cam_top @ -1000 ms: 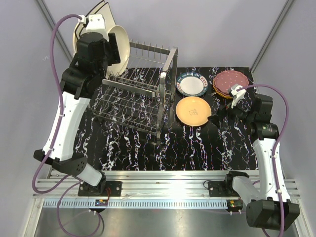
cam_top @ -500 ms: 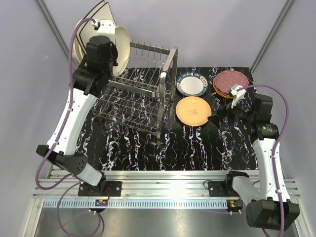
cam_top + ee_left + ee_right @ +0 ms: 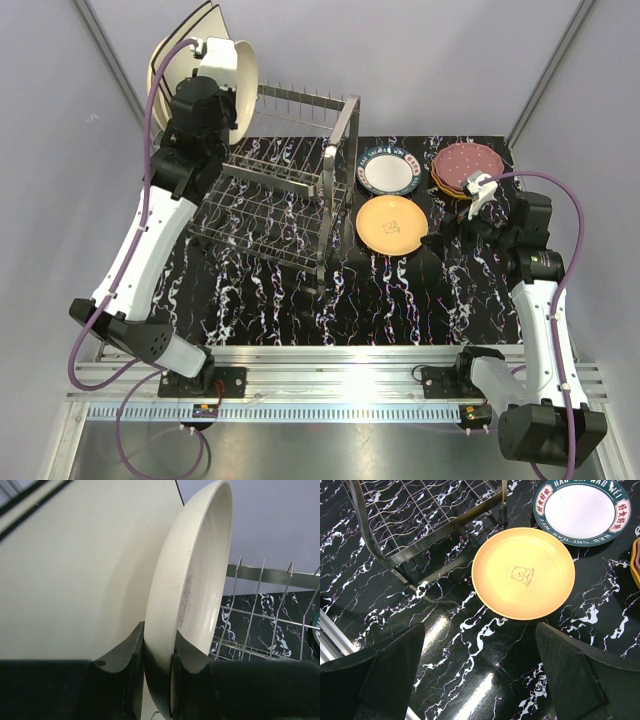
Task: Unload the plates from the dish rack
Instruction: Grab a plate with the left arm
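Note:
The silver wire dish rack (image 3: 280, 195) stands at the back left of the table. At its far left end a round cream plate (image 3: 244, 80) stands on edge, with a cream square plate with a dark edge (image 3: 185, 40) behind it. My left gripper (image 3: 225, 100) is shut on the round plate's rim. In the left wrist view both fingers press the rim of the round plate (image 3: 200, 580), and the gripper (image 3: 158, 650) has the square plate (image 3: 75, 570) to its left. My right gripper (image 3: 480, 630) hangs open over bare table, just short of an orange plate (image 3: 522, 572).
Right of the rack lie the orange plate (image 3: 391, 224), a white plate with a dark patterned rim (image 3: 388, 170) and a stack topped by a maroon dotted plate (image 3: 465, 162). My right gripper (image 3: 447, 232) sits between the orange plate and the stack. Rack prongs (image 3: 260, 610) stand right of the held plate.
My left gripper moved a short way onto the round cream plate and its jaws closed on the rim. The right arm has not moved.

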Controlling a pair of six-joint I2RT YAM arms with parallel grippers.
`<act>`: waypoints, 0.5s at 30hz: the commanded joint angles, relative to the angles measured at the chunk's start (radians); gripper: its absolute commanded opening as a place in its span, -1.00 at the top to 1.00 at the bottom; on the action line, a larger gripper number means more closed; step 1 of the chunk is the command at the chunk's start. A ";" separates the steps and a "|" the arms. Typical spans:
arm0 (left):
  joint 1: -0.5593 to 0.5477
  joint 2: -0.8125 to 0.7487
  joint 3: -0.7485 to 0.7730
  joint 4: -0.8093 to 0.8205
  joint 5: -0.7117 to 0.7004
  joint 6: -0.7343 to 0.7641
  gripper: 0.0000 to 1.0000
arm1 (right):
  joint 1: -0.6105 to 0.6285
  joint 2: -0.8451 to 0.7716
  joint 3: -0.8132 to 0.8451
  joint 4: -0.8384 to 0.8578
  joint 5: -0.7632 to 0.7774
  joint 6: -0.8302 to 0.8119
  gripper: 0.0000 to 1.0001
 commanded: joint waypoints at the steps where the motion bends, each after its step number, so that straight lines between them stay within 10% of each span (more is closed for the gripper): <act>1: 0.015 -0.067 0.019 0.149 -0.022 0.088 0.90 | -0.002 -0.012 0.000 0.041 -0.002 -0.005 -1.00; 15: 0.015 -0.180 0.012 0.290 0.138 0.035 1.00 | -0.005 -0.006 -0.003 0.044 -0.002 -0.007 -0.99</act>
